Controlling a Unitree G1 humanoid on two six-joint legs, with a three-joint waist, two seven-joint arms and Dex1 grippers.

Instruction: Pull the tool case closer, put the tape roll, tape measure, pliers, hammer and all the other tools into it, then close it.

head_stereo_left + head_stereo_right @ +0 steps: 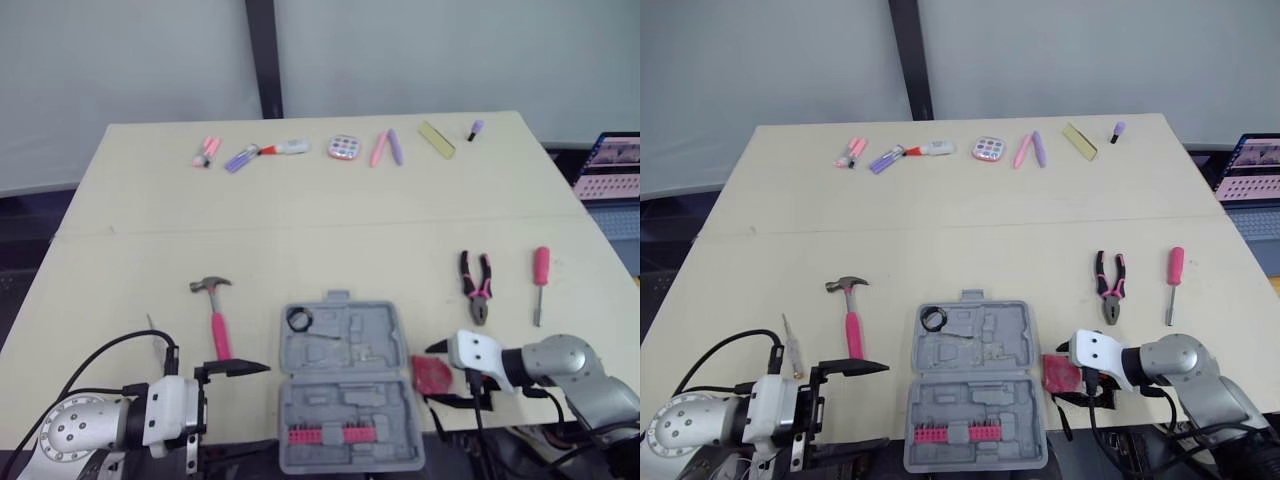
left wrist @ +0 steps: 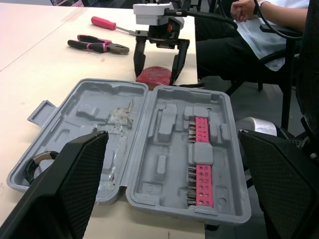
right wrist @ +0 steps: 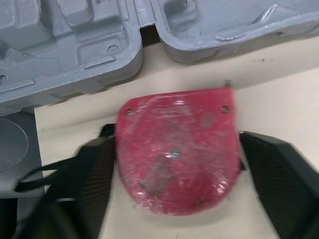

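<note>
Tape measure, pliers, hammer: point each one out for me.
tape measure [image 3: 177,149], right wrist view, middle of its red casing.
pliers [image 1: 478,298], left eye view, the pivot where the handles meet.
hammer [image 1: 219,332], left eye view, midway along its pink handle.

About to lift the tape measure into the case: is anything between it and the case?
Nothing visible. The tape measure lies on bare table just right of the open case, straddled by the open right end effector. The tape roll sits in the case's far-left corner, off that path.
</note>
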